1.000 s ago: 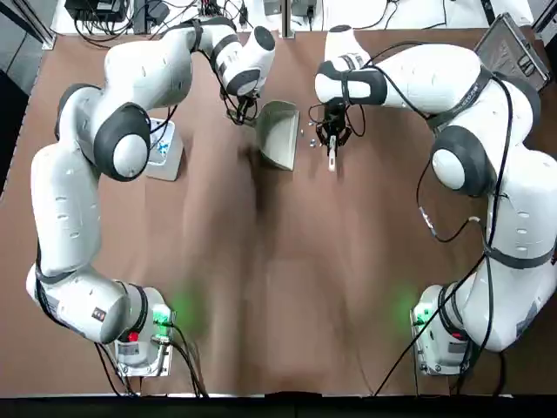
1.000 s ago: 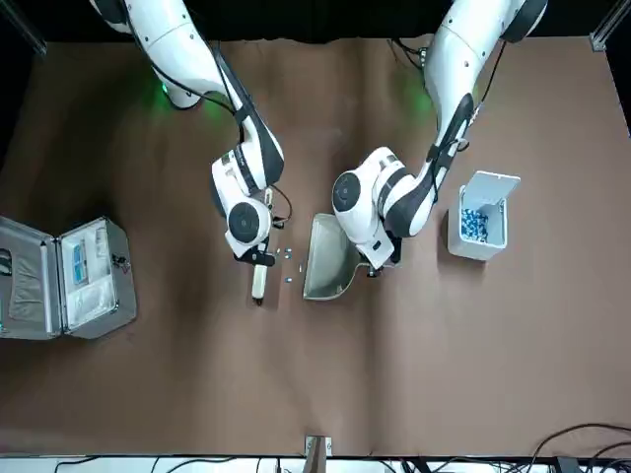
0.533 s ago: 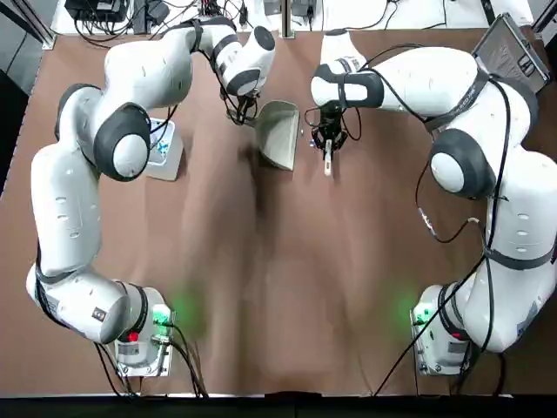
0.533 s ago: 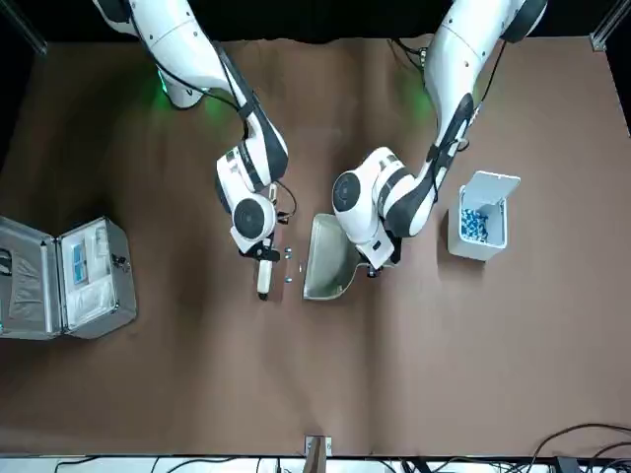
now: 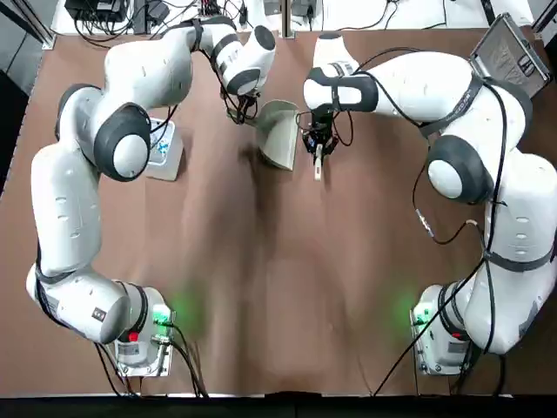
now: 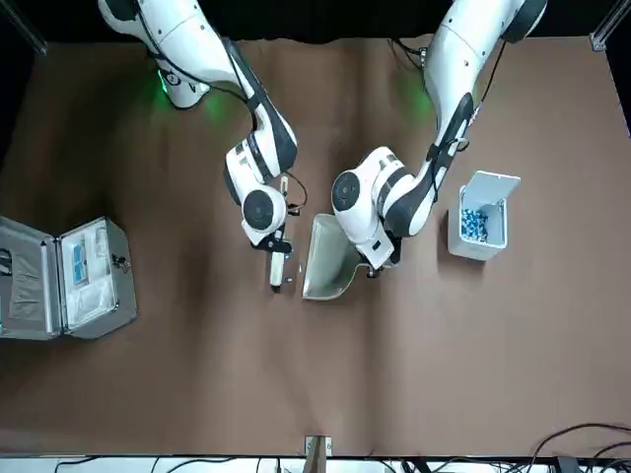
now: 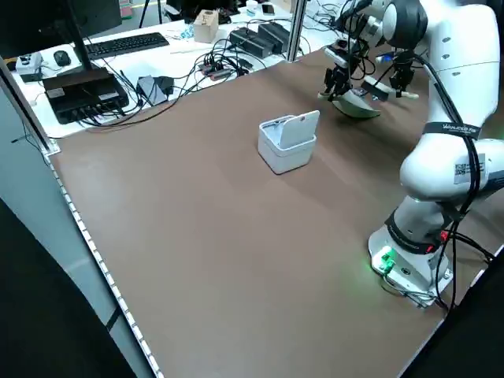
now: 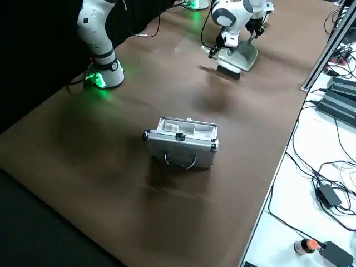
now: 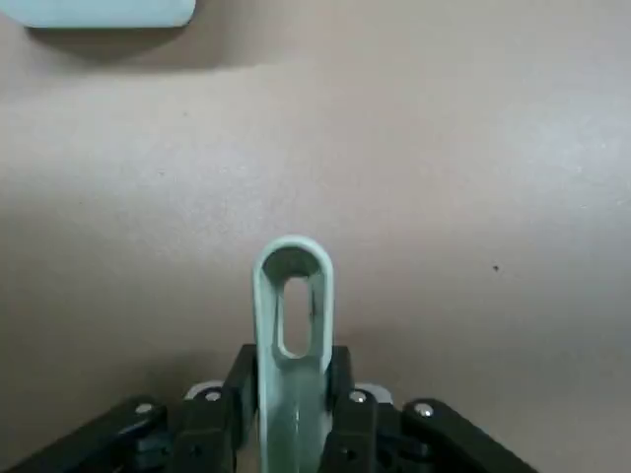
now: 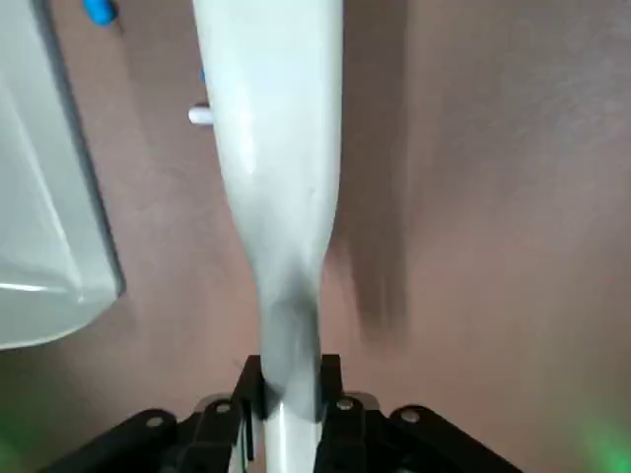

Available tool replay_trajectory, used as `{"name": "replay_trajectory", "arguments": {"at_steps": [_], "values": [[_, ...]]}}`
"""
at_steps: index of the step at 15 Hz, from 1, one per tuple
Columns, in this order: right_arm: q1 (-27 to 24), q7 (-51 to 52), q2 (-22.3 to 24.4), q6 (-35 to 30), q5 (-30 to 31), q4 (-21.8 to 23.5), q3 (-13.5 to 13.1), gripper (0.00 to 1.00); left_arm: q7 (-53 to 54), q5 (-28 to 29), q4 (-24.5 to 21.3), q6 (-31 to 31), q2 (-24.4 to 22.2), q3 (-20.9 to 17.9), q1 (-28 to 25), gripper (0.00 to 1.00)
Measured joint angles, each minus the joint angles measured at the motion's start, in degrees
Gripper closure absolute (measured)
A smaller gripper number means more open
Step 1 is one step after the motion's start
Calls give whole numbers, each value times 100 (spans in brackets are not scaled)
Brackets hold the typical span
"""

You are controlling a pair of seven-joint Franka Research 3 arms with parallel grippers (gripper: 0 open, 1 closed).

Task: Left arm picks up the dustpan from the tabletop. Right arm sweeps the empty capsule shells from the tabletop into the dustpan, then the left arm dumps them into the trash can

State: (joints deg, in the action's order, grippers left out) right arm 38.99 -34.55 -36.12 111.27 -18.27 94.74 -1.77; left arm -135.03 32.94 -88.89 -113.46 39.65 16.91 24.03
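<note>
The cream dustpan (image 5: 278,132) rests tilted on the brown tabletop, its mouth facing the right arm. My left gripper (image 5: 243,111) is shut on its thin looped handle (image 9: 292,315). My right gripper (image 5: 314,142) is shut on a slim white brush (image 5: 318,165), held close beside the pan's open edge (image 6: 308,258). In the right wrist view the brush (image 10: 271,148) stands next to the dustpan's rim (image 10: 69,168), and a few empty capsule shells (image 10: 200,115) lie between them, one of them blue (image 10: 99,12). The trash can (image 5: 164,148), with blue bits inside (image 6: 475,223), stands to the left of the left gripper.
An open silver case (image 6: 61,276) lies on the table on the right arm's side, well away from the work. Both arm bases (image 5: 144,335) glow green at the near table edge. Cables and equipment sit beyond the table's far edge (image 7: 197,59).
My right gripper has carried the brush sideways toward the dustpan, pushing the shells up to its open edge. The left gripper and the dustpan have stayed still.
</note>
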Motion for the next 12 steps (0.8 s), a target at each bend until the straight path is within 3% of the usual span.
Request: {"name": "replay_trajectory", "arguments": {"at_steps": [12], "values": [[267,-348,-355,23,-205,-463,3,74,0,12,1,1,2,0,3,67]]}}
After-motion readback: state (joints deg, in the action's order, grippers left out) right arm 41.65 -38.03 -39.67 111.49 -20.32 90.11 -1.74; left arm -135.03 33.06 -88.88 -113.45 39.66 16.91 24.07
